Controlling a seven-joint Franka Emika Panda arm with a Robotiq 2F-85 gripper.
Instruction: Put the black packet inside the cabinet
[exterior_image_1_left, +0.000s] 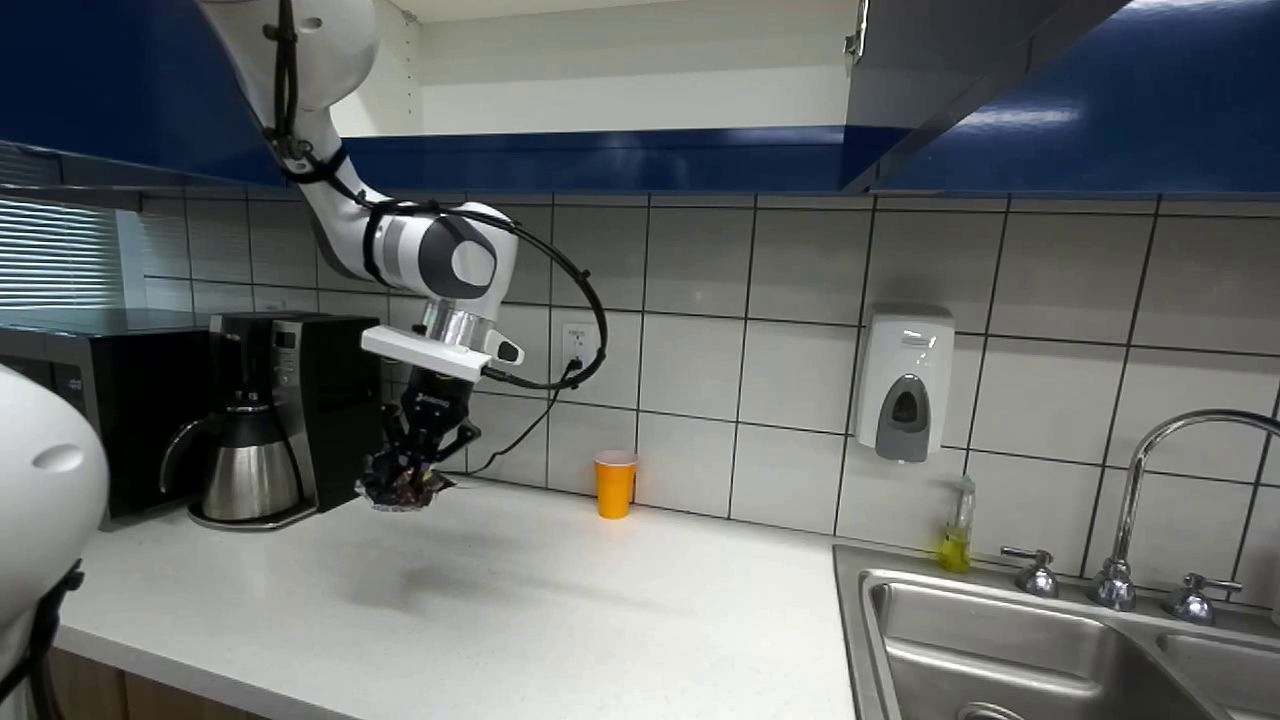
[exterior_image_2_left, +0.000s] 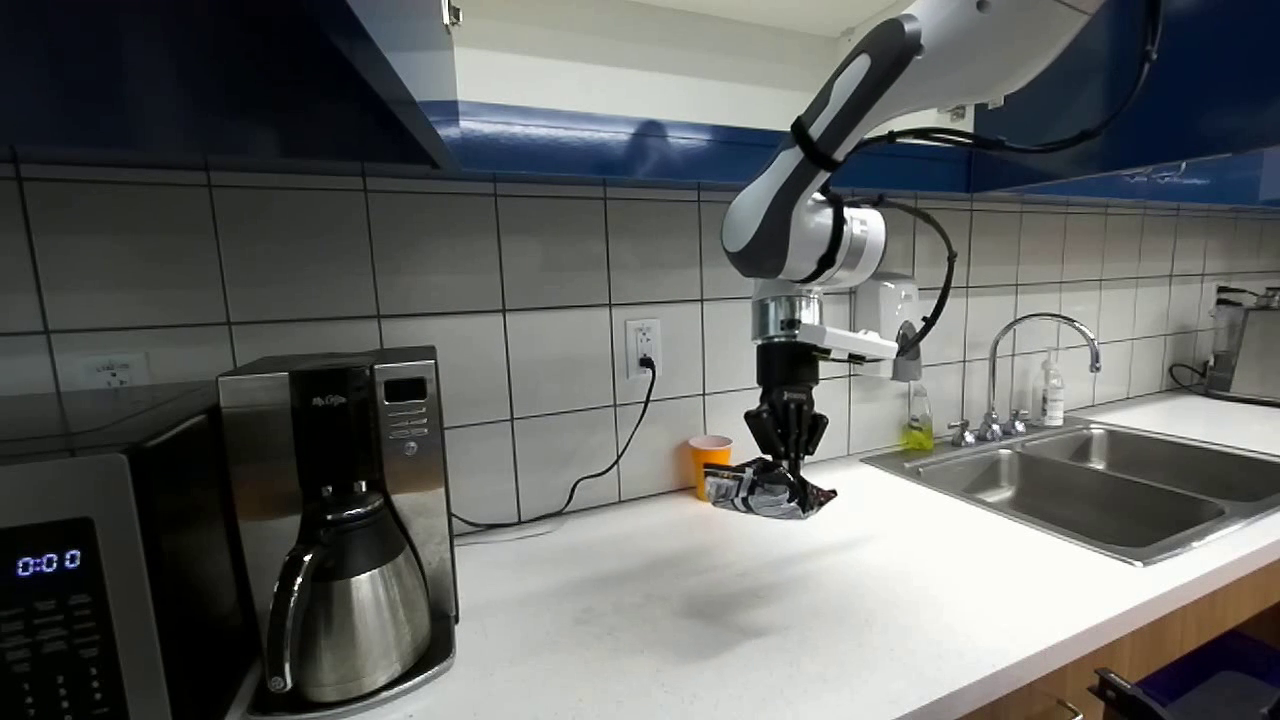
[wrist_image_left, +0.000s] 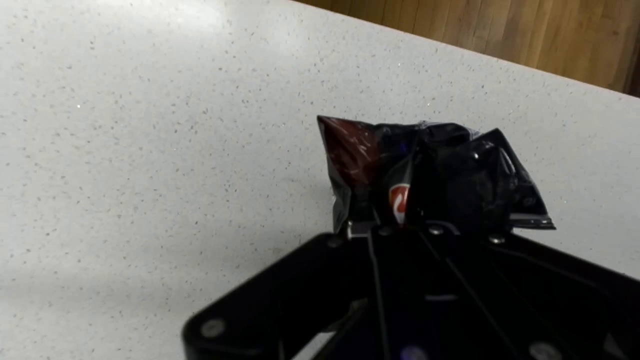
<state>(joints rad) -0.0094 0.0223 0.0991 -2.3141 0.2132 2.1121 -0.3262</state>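
Though open, cabinet above packet.

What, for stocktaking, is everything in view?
black packet: 1, black, in jaws
cabinet: 1, blue, overhead
countertop: 1, white, below
cup: 1, orange, countertop
microwave: 1, black, countertop
coffee machine: 1, black-silver, countertop
carafe: 1, silver, coffee machine
sink: 1, silver, countertop
faucet: 1, silver, sink
bottles: 2, yellow/white, sink
dispenser: 1, white, wall
outlets: 2+, white, wall
appliance: 1, silver, beyond sink
arm: 1, white, above countertop
jaws: 1 pair, black, gripping packet
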